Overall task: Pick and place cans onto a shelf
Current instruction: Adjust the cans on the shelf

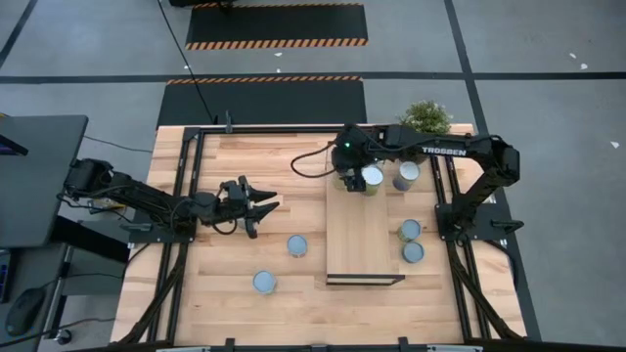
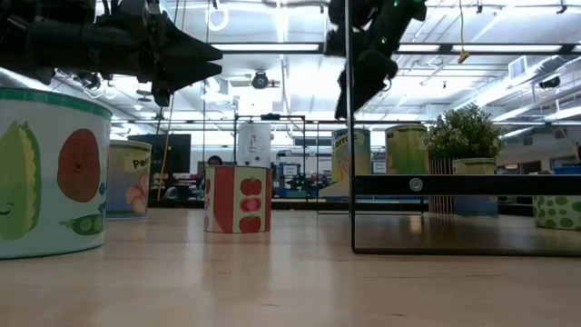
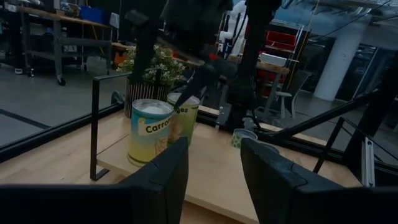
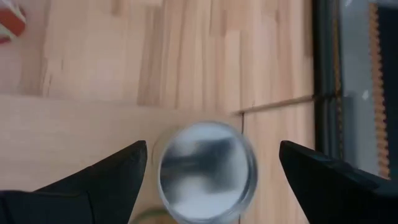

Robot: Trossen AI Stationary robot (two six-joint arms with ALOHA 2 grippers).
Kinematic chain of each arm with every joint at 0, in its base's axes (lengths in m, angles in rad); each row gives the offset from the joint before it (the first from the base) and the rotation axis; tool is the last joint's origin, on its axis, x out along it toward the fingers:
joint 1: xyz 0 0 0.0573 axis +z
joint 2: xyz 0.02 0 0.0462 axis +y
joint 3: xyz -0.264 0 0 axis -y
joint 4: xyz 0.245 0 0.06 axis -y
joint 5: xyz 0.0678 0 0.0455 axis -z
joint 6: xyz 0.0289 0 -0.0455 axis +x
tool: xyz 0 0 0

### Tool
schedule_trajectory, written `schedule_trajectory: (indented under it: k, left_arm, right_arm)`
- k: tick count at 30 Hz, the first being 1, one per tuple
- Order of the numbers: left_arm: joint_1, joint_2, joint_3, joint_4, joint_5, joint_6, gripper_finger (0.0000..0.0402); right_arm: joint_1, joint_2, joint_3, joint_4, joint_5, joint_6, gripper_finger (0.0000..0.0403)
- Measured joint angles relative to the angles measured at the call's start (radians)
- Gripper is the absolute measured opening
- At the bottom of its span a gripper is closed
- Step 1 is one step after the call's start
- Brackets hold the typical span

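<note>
The shelf [image 1: 362, 235] is a long light-wood board on a black frame, right of the table's middle. Two cans stand on its far end, a "Carrots" can [image 3: 149, 132] and one beside it [image 1: 373, 177]. My right gripper [image 1: 350, 180] hangs open above them; in its wrist view a can's silvery top [image 4: 206, 171] lies below and between the spread fingers, which stand clear of it. Other cans stand on the table [image 1: 296, 245], [image 1: 264, 283], [image 1: 410, 230]. My left gripper [image 1: 259, 205] waits open and level, left of the shelf, with nothing between its fingers.
A potted green plant [image 1: 425, 117] stands at the far right corner. More cans stand right of the shelf [image 1: 409, 171], [image 1: 414, 252]. A black frame rail [image 1: 186, 196] runs around the tabletop. Bare wood lies between my left gripper and the shelf.
</note>
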Motion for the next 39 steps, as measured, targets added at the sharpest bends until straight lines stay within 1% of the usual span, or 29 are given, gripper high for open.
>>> schedule_trajectory:
  k: [4, 10, 14, 21, 25, 31, 35, 39]
  left_arm:
    - [0.0, 0.0, 0.0, 0.001, 0.0, -0.001, 0.0153]
    - [0.0, 0.0, 0.0, -0.022, 0.0, -0.001, 0.0153]
    - [0.0, 0.0, 0.0, -0.022, 0.0, -0.001, 0.0153]
    - [0.0, 0.0, 0.0, -0.028, 0.0, -0.007, 0.0153]
    - [-0.001, 0.0, 0.0, -0.029, 0.0, -0.005, 0.0153]
    - [-0.001, 0.0, 0.0, -0.028, 0.0, -0.005, 0.0153]
    - [-0.001, 0.0, 0.0, -0.028, 0.0, -0.005, 0.0153]
    - [-0.001, 0.0, 0.0, -0.028, 0.0, -0.005, 0.0153]
  right_arm:
    - [-0.012, 0.057, 0.023, -0.015, -0.01, -0.003, 0.0374]
    - [-0.016, 0.119, 0.095, -0.07, -0.004, -0.021, 0.0374]
    - [-0.02, 0.137, 0.121, -0.11, -0.005, -0.026, 0.0373]
    - [-0.039, 0.154, 0.12, -0.164, -0.005, -0.024, 0.0373]
    - [-0.04, 0.155, 0.12, -0.168, -0.005, -0.004, 0.0362]
    - [-0.04, 0.155, 0.12, -0.179, 0.001, 0.053, 0.0334]
    - [-0.033, 0.155, 0.12, -0.182, 0.025, 0.14, 0.0333]
    - [-0.02, 0.155, 0.12, -0.183, 0.063, 0.279, 0.0339]
